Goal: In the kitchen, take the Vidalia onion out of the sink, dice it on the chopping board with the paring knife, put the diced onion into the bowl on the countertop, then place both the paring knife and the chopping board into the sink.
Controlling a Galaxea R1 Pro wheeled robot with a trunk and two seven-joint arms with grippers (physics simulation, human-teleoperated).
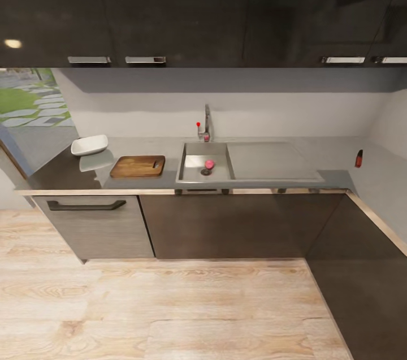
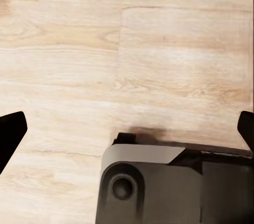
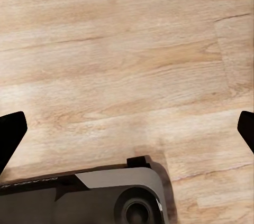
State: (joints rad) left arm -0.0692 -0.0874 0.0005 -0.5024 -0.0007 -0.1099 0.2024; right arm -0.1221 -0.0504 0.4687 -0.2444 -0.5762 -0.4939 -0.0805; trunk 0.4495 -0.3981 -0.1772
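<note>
Onion (image 1: 210, 164) (pinkish, small) in sink (image 1: 192, 178) at frame centre, chopping board (image 1: 137, 166) just left, bowl (image 1: 89, 145) farther left on countertop (image 1: 316, 154); left gripper (image 2: 127, 129) and right gripper (image 3: 127, 129) spread wide above floor (image 1: 169, 303).

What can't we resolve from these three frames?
- Paring knife: head view, perhaps the tiny red-and-black thing on the right counter; blade direction unreadable, too small.
- Onion: head view, a small pinkish blob in the sink; surface detail blurred.
- Left gripper, right gripper: wrist views, fingertips cut off by frame edges.
</note>
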